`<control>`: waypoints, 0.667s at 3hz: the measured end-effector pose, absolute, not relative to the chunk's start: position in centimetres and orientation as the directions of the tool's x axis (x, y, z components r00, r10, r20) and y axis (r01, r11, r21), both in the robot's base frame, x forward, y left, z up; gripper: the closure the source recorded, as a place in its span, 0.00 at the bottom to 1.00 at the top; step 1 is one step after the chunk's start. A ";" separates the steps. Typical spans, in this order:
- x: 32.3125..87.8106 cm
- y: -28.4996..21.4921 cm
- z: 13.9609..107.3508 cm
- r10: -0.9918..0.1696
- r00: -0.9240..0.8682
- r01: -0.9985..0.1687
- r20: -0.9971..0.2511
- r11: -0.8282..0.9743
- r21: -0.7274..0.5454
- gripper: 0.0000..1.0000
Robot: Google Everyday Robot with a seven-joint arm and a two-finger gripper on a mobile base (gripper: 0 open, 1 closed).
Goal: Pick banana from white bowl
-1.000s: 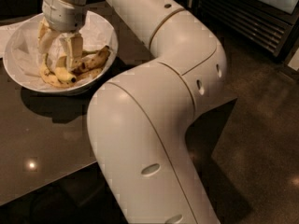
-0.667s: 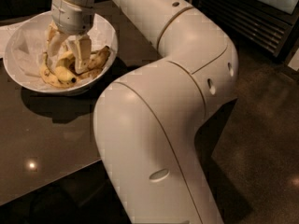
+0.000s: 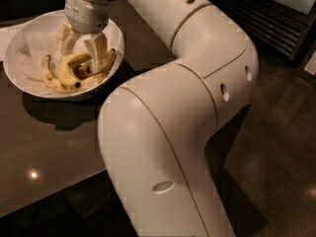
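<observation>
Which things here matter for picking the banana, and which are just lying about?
Job: banana; white bowl holding it; gripper, open, inside the bowl above the banana.
Lying about: thin left banana; spotted right banana; paper lining; dark table.

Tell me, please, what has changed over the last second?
The gripper moved a little to the right inside the bowl, and the arm swung right with it at the elbow. Nothing was visibly lifted or let go. The banana and the bowl stayed where they were.
</observation>
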State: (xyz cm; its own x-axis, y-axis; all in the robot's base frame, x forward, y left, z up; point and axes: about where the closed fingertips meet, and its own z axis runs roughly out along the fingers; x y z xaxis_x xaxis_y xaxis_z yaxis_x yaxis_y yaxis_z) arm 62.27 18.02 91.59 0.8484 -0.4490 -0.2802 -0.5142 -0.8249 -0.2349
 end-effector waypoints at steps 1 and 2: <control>63.7 17.4 91.8 -0.449 0.862 -0.500 -0.236 -0.830 -0.247 0.38; 64.8 17.3 92.0 -0.443 0.873 -0.484 -0.203 -0.837 -0.255 0.38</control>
